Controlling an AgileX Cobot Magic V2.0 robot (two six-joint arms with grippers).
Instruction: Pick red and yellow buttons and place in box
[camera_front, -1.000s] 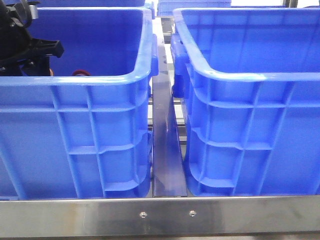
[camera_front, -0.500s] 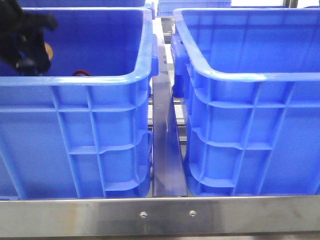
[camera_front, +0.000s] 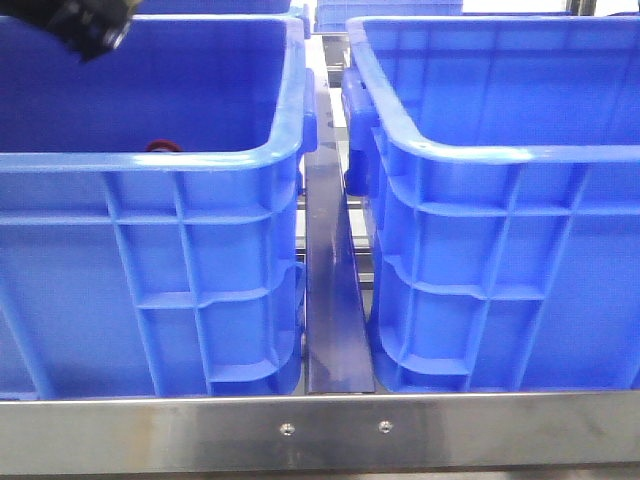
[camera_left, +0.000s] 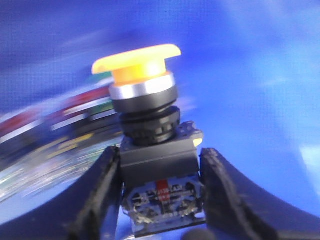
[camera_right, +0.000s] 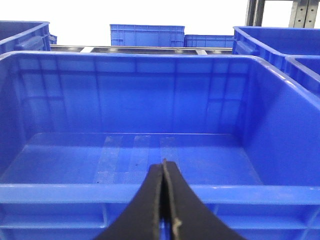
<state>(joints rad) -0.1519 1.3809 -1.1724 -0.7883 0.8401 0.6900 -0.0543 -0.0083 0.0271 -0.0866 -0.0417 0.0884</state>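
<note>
Blue crate (camera_front: 200, 160), left end effector (camera_left: 160, 200) gripping yellow button (camera_left: 142, 75)

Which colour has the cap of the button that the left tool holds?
Yellow-orange; the button has a silver ring and black body below. Best seen in the left wrist view.

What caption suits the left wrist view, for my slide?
Left gripper fingers clamp the yellow button by its black base.

Two ribbed plastic crates, the left one (camera_front: 200, 270) and the right one (camera_front: 500, 250), are saturated blue. The brushed steel rail (camera_front: 320, 432) along the bottom of the frame is silver-grey. The mushroom-capped push button (camera_left: 150, 125) shows an orange-yellow cap, a silver collar and a black body with a red mark. Both black end effector fingers (camera_left: 100, 195) are matte.
</note>
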